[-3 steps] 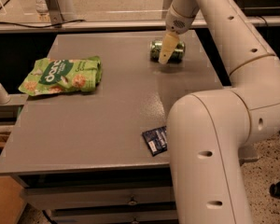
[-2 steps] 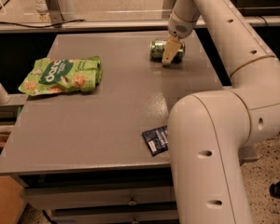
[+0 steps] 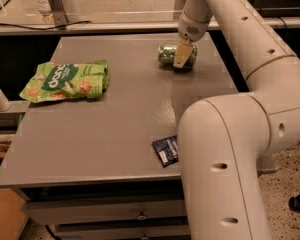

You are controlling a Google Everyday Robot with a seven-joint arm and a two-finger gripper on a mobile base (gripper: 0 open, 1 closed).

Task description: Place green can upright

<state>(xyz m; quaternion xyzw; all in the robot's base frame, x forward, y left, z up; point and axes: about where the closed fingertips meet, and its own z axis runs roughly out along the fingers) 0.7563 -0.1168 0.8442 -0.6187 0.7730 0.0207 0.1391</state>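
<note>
Gripper [image 3: 183,59] against cylindrical green can [image 3: 166,54] lying sideways.

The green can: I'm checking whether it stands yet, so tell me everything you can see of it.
The green can is a small metal-looking cylinder, green with pale markings. It lies on its side on the grey table, near the far right edge. The gripper is down at its right half, partly covering it.

The green snack bag [image 3: 65,80] on the tabletop [image 3: 115,119] bears a white brand word on a dark green oval, its letters too unclear to read, and nothing is legible on the green can [image 3: 167,54] at the hand [image 3: 182,58] or on the dark blue packet [image 3: 166,151].
</note>
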